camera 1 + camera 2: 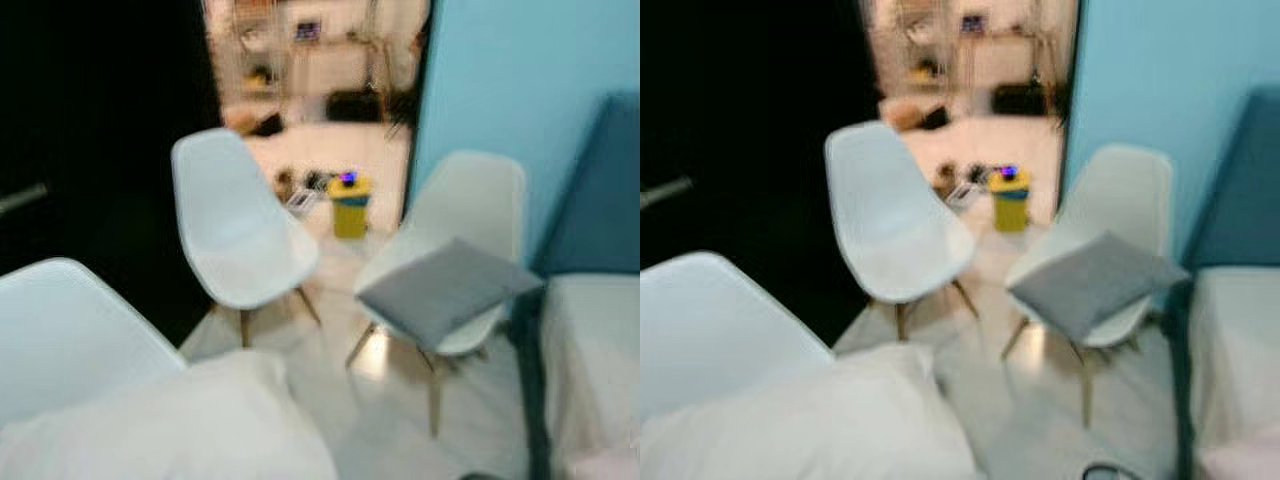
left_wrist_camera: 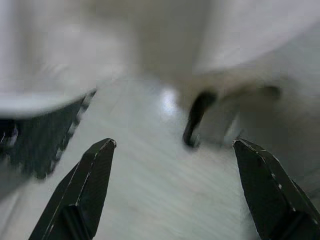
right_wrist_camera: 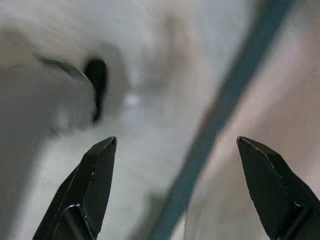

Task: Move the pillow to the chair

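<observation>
Grey pillow (image 1: pixel 447 291) already on chair (image 1: pixel 468 215) at 2 o'clock; both grippers (image 2: pixel 172 150) (image 3: pixel 175 145) spread, empty; approach squarely, slowly.

Both eye views are soft with blur, so every outline is smeared. The far room beyond the doorway (image 1: pixel 315 95) is overexposed and washed to a pale glow, while the area to its left is almost black. A bright patch of glare lies on the pale glossy floor (image 1: pixel 372 352) under the white moulded chair carrying the flat grey pillow (image 1: pixel 447 290). The wrist views are streaked and unfocused; only the black end effector fingers (image 2: pixel 82 187) look fairly sharp, with another glare spot on the floor between them.
</observation>
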Controlling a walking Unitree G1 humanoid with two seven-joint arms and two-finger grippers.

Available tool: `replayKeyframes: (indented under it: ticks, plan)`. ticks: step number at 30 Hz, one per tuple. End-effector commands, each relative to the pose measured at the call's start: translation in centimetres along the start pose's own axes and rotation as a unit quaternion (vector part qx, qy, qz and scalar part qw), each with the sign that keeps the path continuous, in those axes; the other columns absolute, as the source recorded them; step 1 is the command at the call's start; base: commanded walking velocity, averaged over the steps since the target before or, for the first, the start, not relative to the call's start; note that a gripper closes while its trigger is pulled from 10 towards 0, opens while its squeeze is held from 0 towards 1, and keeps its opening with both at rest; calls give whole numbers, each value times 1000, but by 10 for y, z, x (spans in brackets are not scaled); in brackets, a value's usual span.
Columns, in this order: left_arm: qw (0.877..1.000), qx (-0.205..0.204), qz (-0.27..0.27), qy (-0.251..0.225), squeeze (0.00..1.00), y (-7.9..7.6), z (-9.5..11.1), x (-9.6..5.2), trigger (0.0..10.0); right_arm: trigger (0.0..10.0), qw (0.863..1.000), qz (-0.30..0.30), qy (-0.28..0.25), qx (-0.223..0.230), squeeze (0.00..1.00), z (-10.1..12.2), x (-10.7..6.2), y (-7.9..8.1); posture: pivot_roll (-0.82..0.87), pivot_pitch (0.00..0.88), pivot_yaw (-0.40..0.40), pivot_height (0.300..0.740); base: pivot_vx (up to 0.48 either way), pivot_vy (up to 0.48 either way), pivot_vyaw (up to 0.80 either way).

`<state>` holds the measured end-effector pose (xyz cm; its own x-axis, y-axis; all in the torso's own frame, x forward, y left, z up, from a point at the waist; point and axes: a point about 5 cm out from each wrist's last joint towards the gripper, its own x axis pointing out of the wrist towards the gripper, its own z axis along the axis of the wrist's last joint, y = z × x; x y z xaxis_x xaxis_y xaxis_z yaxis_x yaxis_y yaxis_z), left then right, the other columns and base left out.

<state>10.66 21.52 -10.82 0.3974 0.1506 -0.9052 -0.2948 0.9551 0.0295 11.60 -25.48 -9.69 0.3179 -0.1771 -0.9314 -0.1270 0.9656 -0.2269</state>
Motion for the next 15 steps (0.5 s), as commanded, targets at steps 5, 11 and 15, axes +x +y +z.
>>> replayKeyframes:
  ticks: [5, 11, 15]
  plan:
    - [1000, 15, 3, -15, 0, 4, 7, 0, 10000, 10000, 1000, 0, 1, 25, 0, -1, 0, 4, 67, 0, 24, 739, 0, 0, -769]
    - [1000, 8, -5, -26, 0, 2, 10, 1, 10000, 10000, 997, -14, -26, 77, 0, 13, 0, -4, 66, 0, 21, 739, 0, 0, -769]
    - [999, 6, -17, -44, 0, -2, 16, 1, 10000, 10000, 974, -27, -94, 202, 0, 44, -2, -22, 64, 0, 22, 739, 0, 0, -769]
